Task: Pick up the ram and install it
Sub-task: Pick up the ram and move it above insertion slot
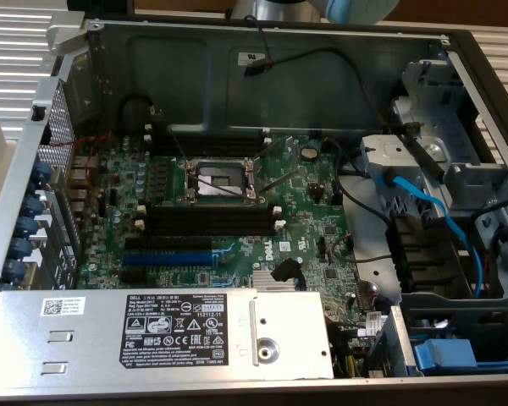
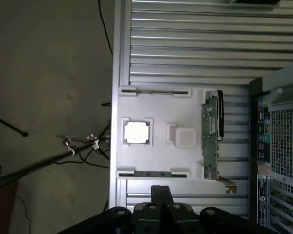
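The hand [image 2: 161,192] is clenched on nothing, its fingers pressed together, and hangs over the ribbed tabletop [image 2: 185,44] just short of the white tray [image 2: 158,109]. The ram [image 2: 154,91] appears to be the thin dark strip seated edge-up along the tray's far rim, beyond the processor [image 2: 136,132]. Its long axis runs crosswise to the line from the hand. In the exterior view the black memory slots [image 1: 210,220] at mid-frame stand empty.
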